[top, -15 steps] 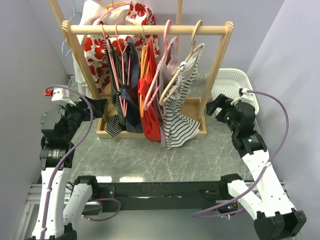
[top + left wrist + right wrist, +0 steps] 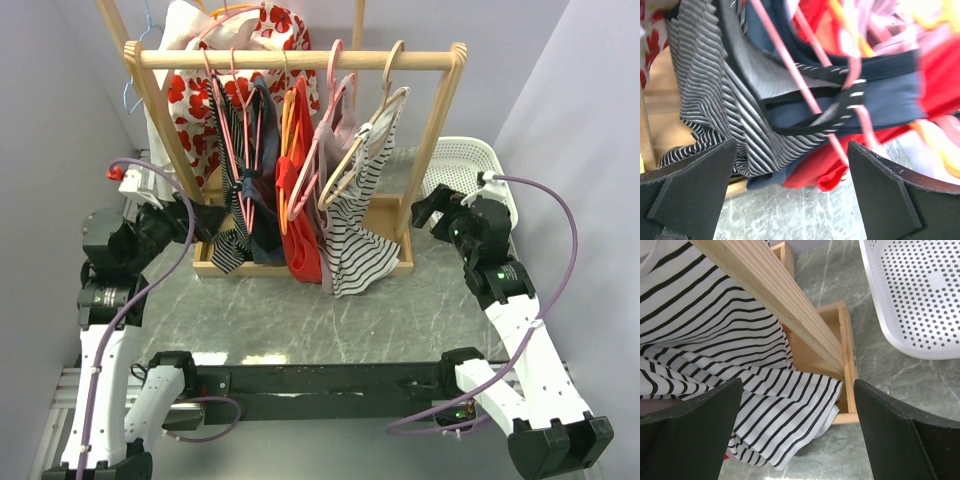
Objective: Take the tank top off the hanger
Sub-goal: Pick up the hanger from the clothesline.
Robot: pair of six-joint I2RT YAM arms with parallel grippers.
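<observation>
The black-and-white striped tank top is hanging on a pale hanger toward the right end of the wooden rack, its hem draping over the rack's base toward the bench. The right hand is hovering just right of the rack's right post, its fingers spread wide with nothing between them; it is facing the tank top's lower folds without touching the cloth, with the white basket close by. The left hand is likewise gaping open at the rack's left side, looking onto a dark striped garment and a pink hanger, well apart from the tank top.
</observation>
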